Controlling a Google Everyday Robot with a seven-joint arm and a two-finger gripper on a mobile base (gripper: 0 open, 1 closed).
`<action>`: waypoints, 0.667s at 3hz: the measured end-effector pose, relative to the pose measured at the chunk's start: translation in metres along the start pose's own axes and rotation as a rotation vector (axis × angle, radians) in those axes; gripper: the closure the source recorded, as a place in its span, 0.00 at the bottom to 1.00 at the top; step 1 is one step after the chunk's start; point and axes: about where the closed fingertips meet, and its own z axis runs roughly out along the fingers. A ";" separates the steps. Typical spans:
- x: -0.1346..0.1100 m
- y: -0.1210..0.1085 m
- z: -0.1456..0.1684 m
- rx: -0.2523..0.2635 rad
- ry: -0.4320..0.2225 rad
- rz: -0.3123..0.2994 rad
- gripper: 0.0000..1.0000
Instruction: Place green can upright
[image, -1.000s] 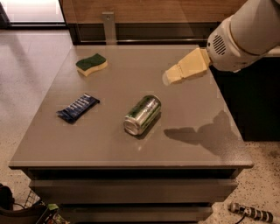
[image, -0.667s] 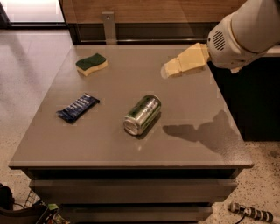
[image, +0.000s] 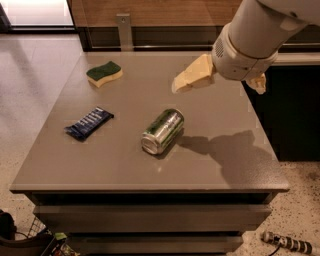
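Above the table's (image: 75, 165) far right, arm (image: 250, 40) angled down-left, jaws wide apart, empty, green can (image: 162, 131) lying sideways.

We see the tool (image: 212, 77) hanging over the far right part of the grey tabletop (image: 125, 165). Well to the tool's left, at about the same depth, a green-and-yellow sponge (image: 104, 73) lies flat. Further left of the tool and nearer to us than it, we find a dark blue wrapped snack bar (image: 89, 123), lying slantwise and apart from the sponge. Behind the tool and to its left, a grey metal post (image: 123, 30) stands at the tabletop's far edge. Below and right of the tool, a dark shadow (image: 227, 155) falls on the tabletop. Speckled floor (image: 300, 210) surrounds it.
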 end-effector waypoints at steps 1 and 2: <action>0.010 0.004 0.003 0.070 0.080 0.123 0.00; 0.021 0.007 0.010 0.099 0.127 0.288 0.00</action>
